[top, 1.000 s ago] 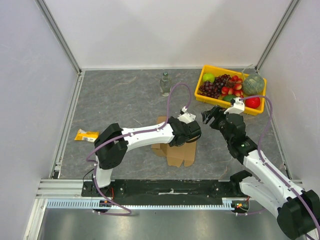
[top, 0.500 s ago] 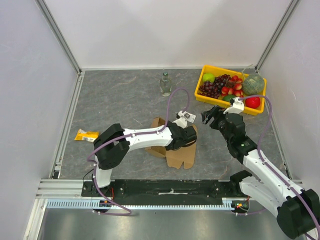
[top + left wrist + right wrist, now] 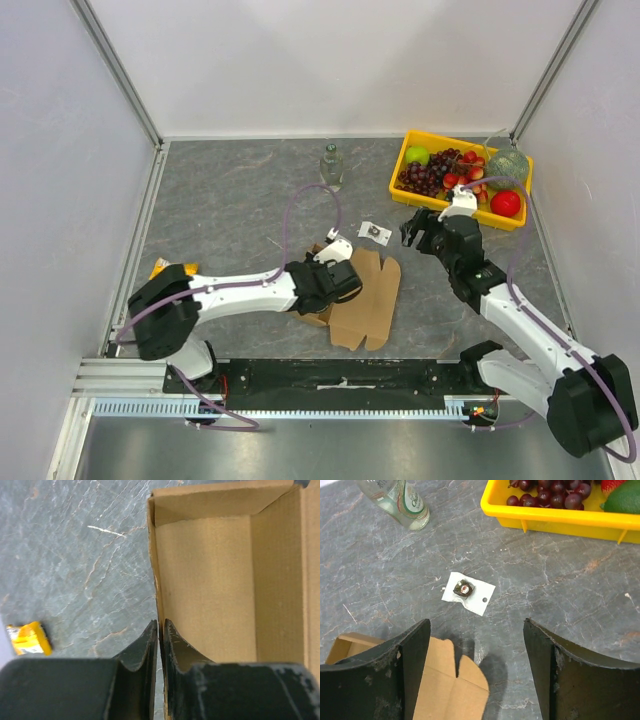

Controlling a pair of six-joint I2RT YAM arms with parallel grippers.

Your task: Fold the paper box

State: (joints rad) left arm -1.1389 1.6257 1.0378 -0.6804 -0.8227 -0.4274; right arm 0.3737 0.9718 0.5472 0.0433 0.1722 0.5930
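The left gripper (image 3: 335, 283) is clamped on the paper box (image 3: 365, 300). In its wrist view the two dark fingers (image 3: 142, 655) stand almost together, with the thin upright side wall of the box pinched between them. Beyond the fingertips this wall runs on to a corner, where it meets a second raised wall. To the right of the fingers lies the brown cardboard floor, with nothing in it. To their left is bare grey table (image 3: 75, 555), and a small yellow snack packet (image 3: 29, 638) lies back near the gripper's body.

The right gripper (image 3: 415, 232) hangs over the table with its jaws spread wide and nothing between them. The rounded tabs at the flat end of the box lie below it, towards its left finger. Just ahead of the fingers is a small white packet (image 3: 468, 592) with a dark item on it, lying apart from the box. Farther ahead to the left stands a clear bottle (image 3: 395, 500). Ahead to the right is a yellow tray (image 3: 545, 522) holding dark grapes (image 3: 545, 495), a green apple (image 3: 417, 155), a netted melon (image 3: 507, 168) and red fruit (image 3: 506, 203).

Open grey table lies between the white packet and the tray's near rim. The tray itself sits near the far right corner of the walled table.
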